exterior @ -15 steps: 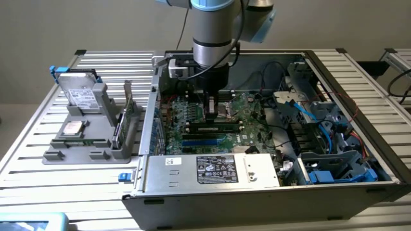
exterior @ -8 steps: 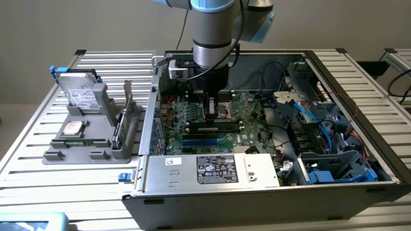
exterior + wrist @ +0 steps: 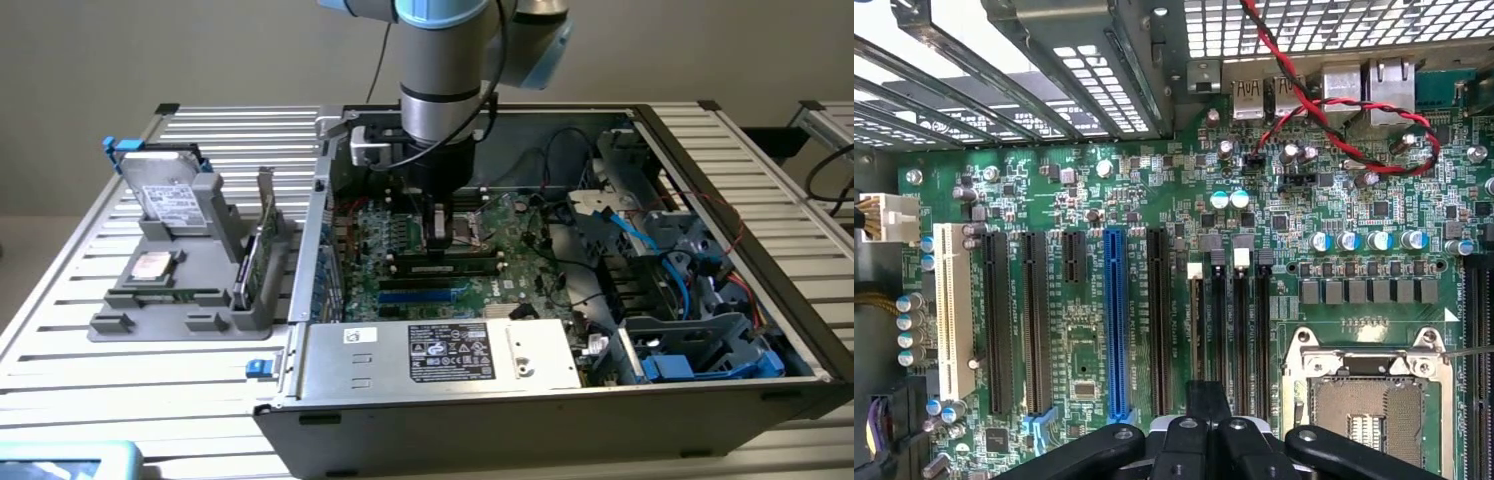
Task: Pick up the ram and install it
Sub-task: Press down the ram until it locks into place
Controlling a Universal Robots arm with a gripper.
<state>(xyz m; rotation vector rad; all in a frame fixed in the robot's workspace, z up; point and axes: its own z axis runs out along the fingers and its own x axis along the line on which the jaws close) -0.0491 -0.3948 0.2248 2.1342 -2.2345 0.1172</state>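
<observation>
Ram (image 3: pixel 447 268) at the memory slots, jaws closed

Position: I stand inside the open case (image 3: pixel 534 420), arm (image 3: pixel 441 60) reaching straight down over the motherboard (image 3: pixel 514 250).

Jaws: fully closed, no gap between the tips. In the exterior view the tips come down onto the ram's upper edge. I cannot tell whether the stick is pinched between them or merely touched from above.

Ram: it lies lengthwise along the memory slots (image 3: pixel 1239 320), on edge, its row of black chips facing the camera, directly under my tips. It sits between the CPU socket (image 3: pixel 1374 400) and the power supply (image 3: pixel 441 350). I cannot tell whether it is fully seated.

Wrist view: my closed tips hang over the four parallel memory slots, just beside the socket. A blue slot (image 3: pixel 1116 320) and several black ones run alongside. A red-and-black cable (image 3: pixel 1334 110) loops near the rear ports.

Counter (image 3: pixel 80 400): a grey holder (image 3: pixel 174 310) stands to the exterior view's left of the case, well apart from me. It carries a hard drive (image 3: pixel 167 195) and an upright card (image 3: pixel 260 240).
</observation>
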